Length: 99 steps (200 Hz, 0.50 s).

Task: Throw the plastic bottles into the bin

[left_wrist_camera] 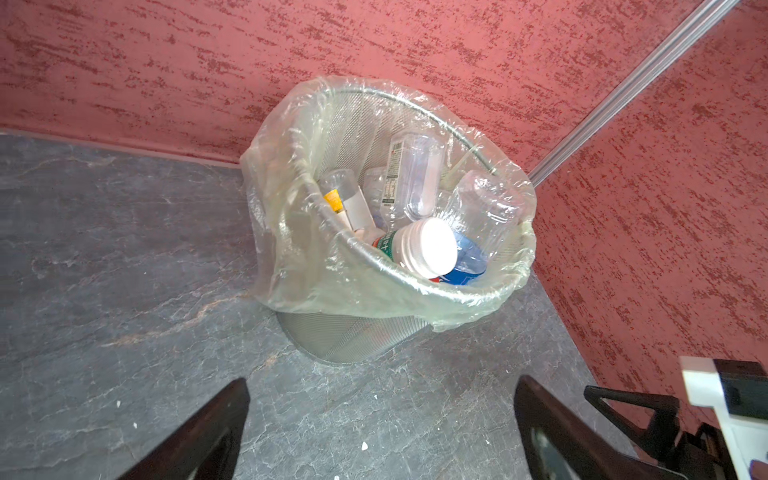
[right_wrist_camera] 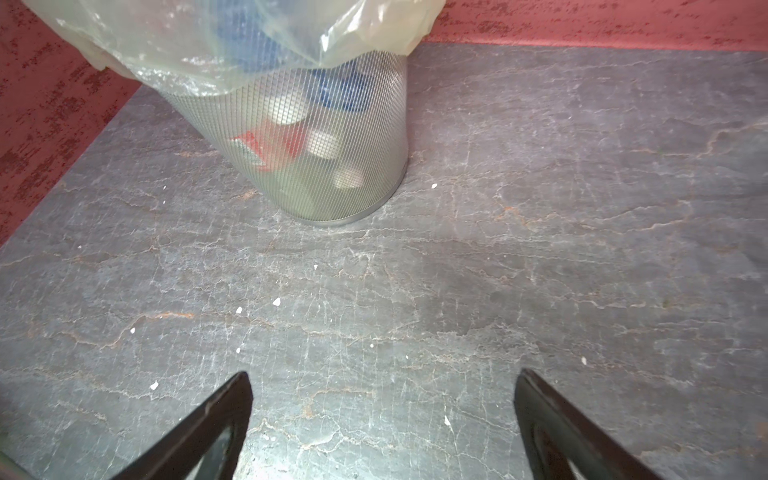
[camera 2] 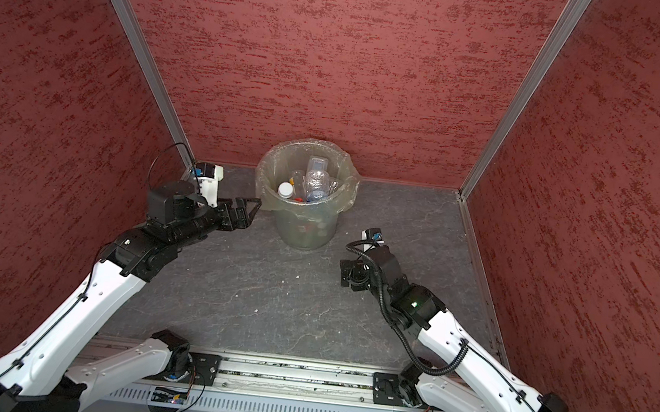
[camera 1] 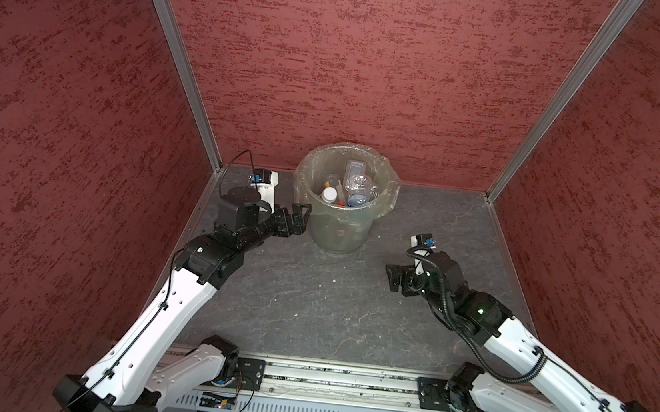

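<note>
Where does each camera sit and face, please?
Top views: overhead near the bases, looking down on the bin; both arms, left gripper and right gripper show.
Left wrist: beside the bin, facing the plastic bottles inside; open left gripper shows.
Right wrist: low, facing the bin's mesh wall; open right gripper shows.
Shared: all see the bin.

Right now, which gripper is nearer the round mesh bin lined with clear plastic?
Left. The left gripper is beside the bin rim; right gripper hangs well apart.

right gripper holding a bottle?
No, the right gripper stands open with only bare table between its fingers.
</note>
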Tool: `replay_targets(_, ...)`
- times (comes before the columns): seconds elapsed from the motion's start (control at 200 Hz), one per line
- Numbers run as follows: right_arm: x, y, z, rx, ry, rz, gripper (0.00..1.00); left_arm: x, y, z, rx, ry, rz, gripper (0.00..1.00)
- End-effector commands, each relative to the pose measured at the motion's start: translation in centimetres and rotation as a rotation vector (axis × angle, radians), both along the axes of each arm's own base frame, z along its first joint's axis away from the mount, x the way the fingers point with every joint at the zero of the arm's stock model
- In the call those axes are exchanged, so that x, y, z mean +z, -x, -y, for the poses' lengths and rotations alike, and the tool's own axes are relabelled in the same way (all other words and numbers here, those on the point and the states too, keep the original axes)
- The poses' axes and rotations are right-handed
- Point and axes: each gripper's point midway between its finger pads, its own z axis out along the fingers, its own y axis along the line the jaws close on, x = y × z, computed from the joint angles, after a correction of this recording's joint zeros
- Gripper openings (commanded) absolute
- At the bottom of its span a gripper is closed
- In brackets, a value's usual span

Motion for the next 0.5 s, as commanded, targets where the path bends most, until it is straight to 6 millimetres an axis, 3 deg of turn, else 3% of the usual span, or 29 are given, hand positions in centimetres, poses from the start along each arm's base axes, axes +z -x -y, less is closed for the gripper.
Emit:
replay_targets(0.0, 2.2, -0.7, 0.7, -0.044, 0.021, 0.057, 0.99, -0.5, 0.0, -1.5, 0.082, 0.013, 0.000, 0.99)
replay_targets(0.276, 4.5, -2.3, 3.1, -0.180, 0.083, 0.137, 0.99, -4.3, -0.3, -2.6, 0.123, -0.007, -0.042, 1.00)
replay_targets(0.491, 6.9, -3.3, 5.7, -0.314, 0.067, 0.227, 0.99, -4.9, -0.6, -2.4, 0.091, -0.048, -0.016, 1.00)
